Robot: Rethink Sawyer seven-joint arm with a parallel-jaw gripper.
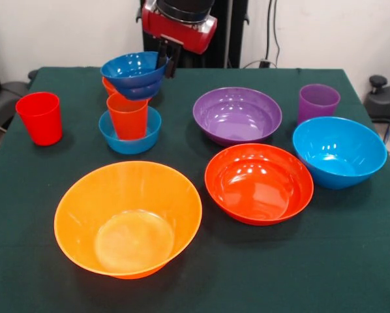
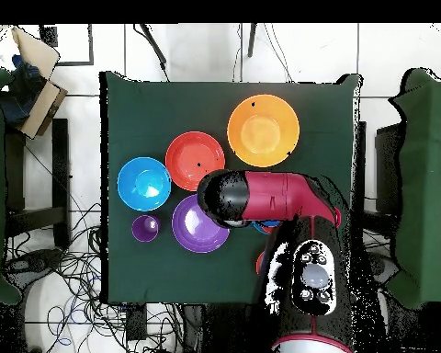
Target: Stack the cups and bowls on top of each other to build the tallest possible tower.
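The robot's hand point(image 1: 166, 60) pinches the rim of a small dark blue plastic bowl point(image 1: 135, 73) and holds it up, tilted, over a small orange bowl point(image 1: 108, 85) at the back of the green table point(image 1: 260, 274). Just in front, an orange-red plastic cup point(image 1: 127, 116) stands inside a small light blue bowl point(image 1: 130, 135). The big yellow-orange bowl point(image 1: 128, 218) sits alone in front.
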